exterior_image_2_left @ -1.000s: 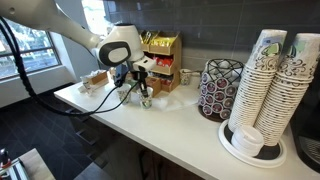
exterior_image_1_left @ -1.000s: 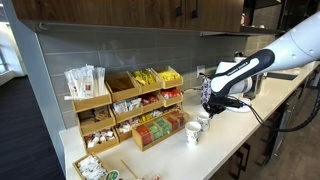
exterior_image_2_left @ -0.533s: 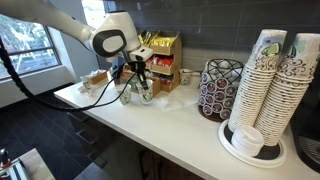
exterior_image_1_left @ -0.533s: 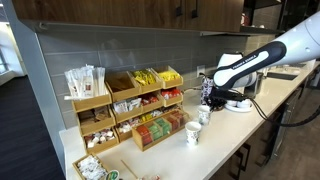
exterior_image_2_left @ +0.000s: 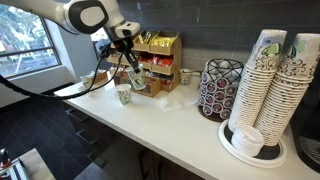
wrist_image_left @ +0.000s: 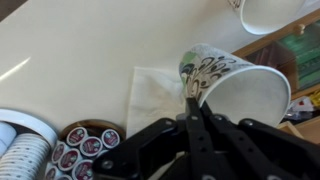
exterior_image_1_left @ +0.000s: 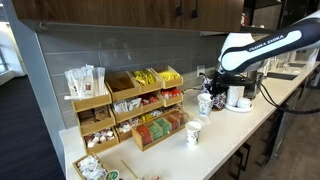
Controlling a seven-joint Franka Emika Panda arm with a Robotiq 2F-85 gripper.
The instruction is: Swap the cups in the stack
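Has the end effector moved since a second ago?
Yes. In an exterior view the end effector has risen against the wooden snack rack, with a cup pinched at its rim.

No word, brand or number can be read: the dark print on the small white paper cup (wrist_image_left: 222, 78) is only swirls, and the round coffee-pod lids (wrist_image_left: 88, 141), the bright packets (exterior_image_1_left: 148, 78) in the wooden rack (exterior_image_1_left: 92, 104) at the white counter (exterior_image_2_left: 165, 122)'s back edge and the tall patterned paper-cup stacks (exterior_image_2_left: 266, 82) are too blurred.

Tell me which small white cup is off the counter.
The cup pinched by its rim in the gripper hangs above the counter; the other cup stands on it.
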